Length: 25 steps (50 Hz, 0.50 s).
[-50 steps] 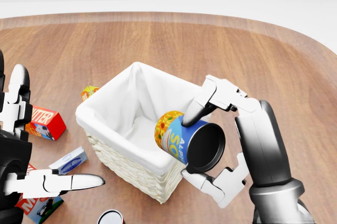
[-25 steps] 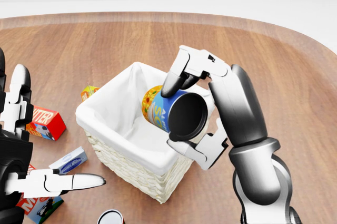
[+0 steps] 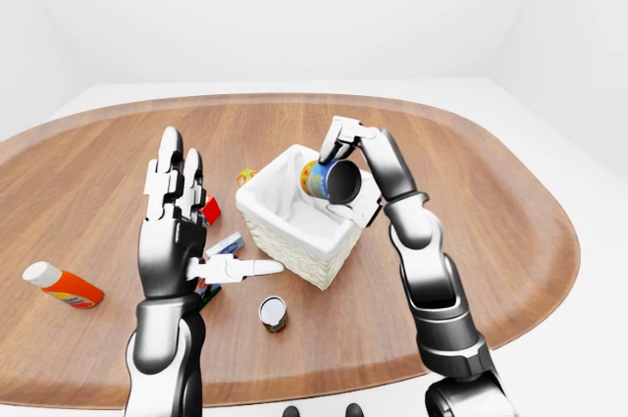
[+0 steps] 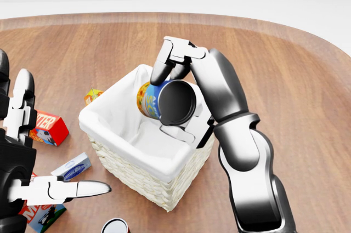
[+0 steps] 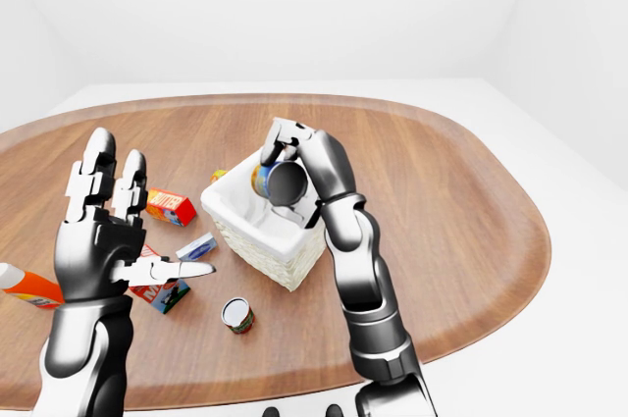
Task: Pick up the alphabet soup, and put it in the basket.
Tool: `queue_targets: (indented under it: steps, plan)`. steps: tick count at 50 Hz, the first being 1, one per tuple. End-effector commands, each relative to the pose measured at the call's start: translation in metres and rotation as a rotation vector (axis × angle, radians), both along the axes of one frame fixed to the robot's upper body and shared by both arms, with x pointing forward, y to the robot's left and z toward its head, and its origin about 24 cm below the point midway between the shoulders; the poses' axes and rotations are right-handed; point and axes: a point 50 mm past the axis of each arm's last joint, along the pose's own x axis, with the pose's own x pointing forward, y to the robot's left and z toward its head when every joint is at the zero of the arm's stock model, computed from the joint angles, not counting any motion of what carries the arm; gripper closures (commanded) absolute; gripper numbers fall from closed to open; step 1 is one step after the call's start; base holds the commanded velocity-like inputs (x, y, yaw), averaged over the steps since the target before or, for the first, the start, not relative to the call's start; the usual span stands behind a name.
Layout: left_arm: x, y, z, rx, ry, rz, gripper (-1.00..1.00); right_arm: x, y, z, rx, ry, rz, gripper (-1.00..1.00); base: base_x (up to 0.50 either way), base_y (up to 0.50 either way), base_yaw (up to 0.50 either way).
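So the right hand (image 4: 174, 97) has its fingers wrapped round the alphabet soup (image 4: 162, 101), holding it above the open basket (image 4: 118, 117) on the tabletop (image 4: 285, 74). The can's on its side, long axis roughly level, dark flat end facing the head view, label end pointing away to the left. Fingers cover little of the label. Left hand (image 3: 182, 226) is spread wide, holding nothing, partly cut off in the head view.
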Motion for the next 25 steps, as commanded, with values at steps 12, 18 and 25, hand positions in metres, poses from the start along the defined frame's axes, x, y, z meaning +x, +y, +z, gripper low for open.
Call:
queue_targets:
  steps: [12,18,25]
  plan:
    - [-0.001,-0.001,0.001,0.002,-0.003,-0.002,-1.00,0.020,0.016,-0.003,-0.097,0.062,0.035,1.00,0.00,0.00,0.00]
    - [-0.001,-0.001,0.001,0.001,-0.004,-0.003,-1.00,0.021,0.019,-0.005,-0.128,0.072,0.043,1.00,0.00,0.00,0.00]
    - [0.000,-0.001,0.000,0.001,0.002,-0.003,-1.00,0.028,0.022,-0.005,-0.172,0.094,0.049,1.00,0.00,0.00,0.00]
